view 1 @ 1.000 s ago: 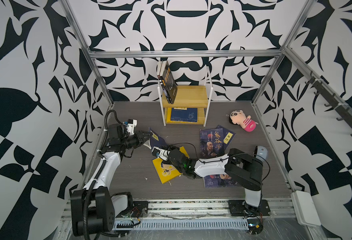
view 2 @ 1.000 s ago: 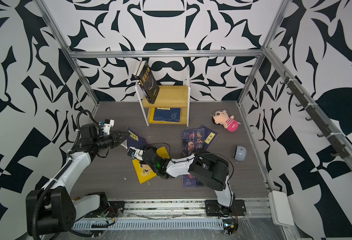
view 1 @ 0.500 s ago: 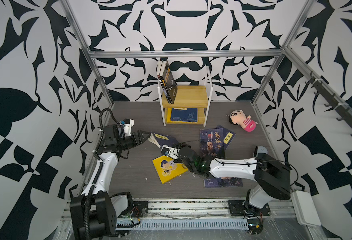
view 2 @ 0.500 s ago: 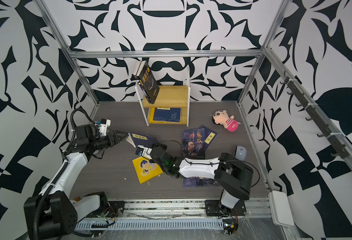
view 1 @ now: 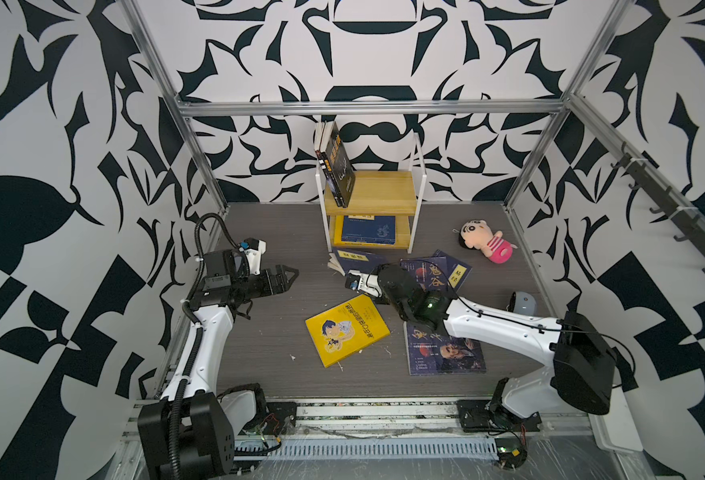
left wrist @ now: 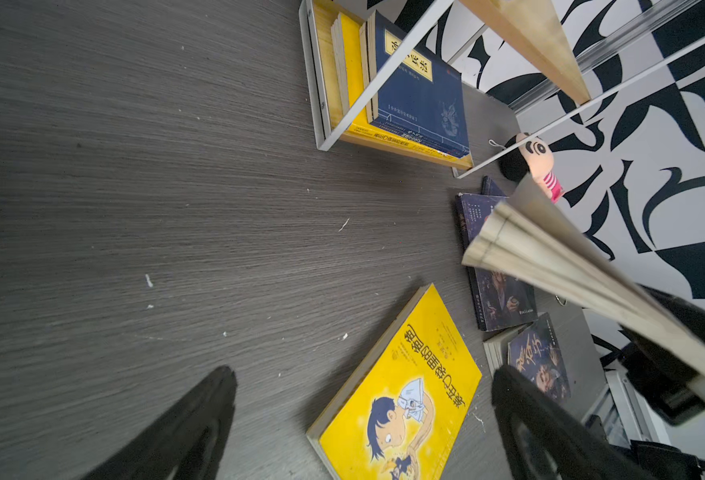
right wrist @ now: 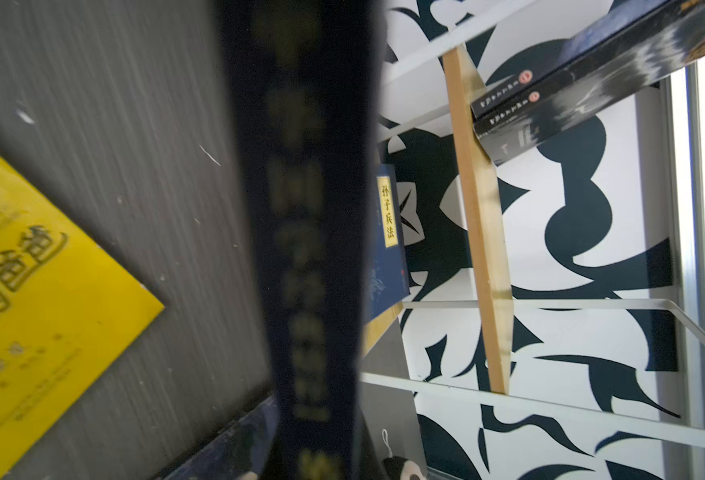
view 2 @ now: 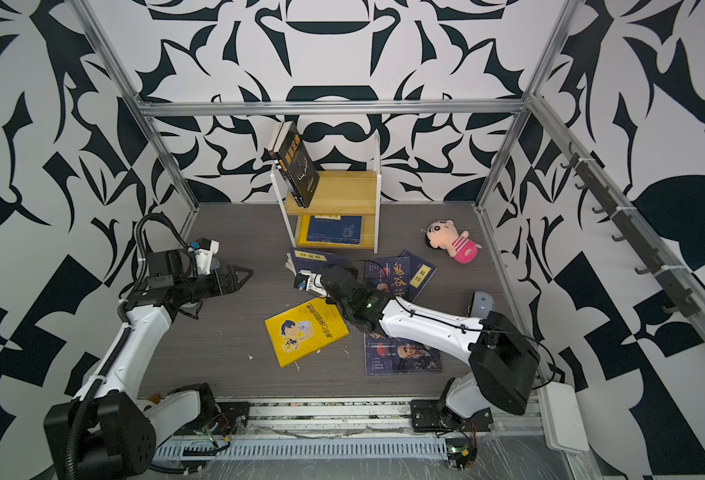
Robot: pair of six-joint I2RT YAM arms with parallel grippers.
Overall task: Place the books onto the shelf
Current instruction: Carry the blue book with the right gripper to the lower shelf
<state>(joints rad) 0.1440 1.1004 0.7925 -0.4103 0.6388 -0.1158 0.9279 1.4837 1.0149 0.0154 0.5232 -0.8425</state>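
Observation:
My right gripper (view 1: pixel 372 276) is shut on a navy book with a yellow label (view 1: pixel 354 261), holding it off the floor just in front of the shelf (view 1: pixel 384 189). Its blurred spine (right wrist: pixel 305 249) fills the right wrist view, and its fanned page edges (left wrist: pixel 550 257) show in the left wrist view. My left gripper (view 1: pixel 290 277) stands open and empty to the left of that book. Two black books (view 1: pixel 338 166) lean on the shelf's top board and a navy book (view 1: pixel 367 230) lies on the lower one. A yellow cartoon book (view 1: pixel 346 328) and dark portrait books (view 1: pixel 442 353) (view 1: pixel 430 270) lie on the floor.
A pink-striped plush doll (view 1: pixel 484 243) lies to the right of the shelf. A small grey object (view 1: pixel 523 303) sits by the right wall. Patterned walls and metal frame posts enclose the grey floor (view 1: pixel 267 332).
The left gripper has opened and let go of the navy book. The right gripper has carried that book to the right and back, toward the shelf, off the yellow book.

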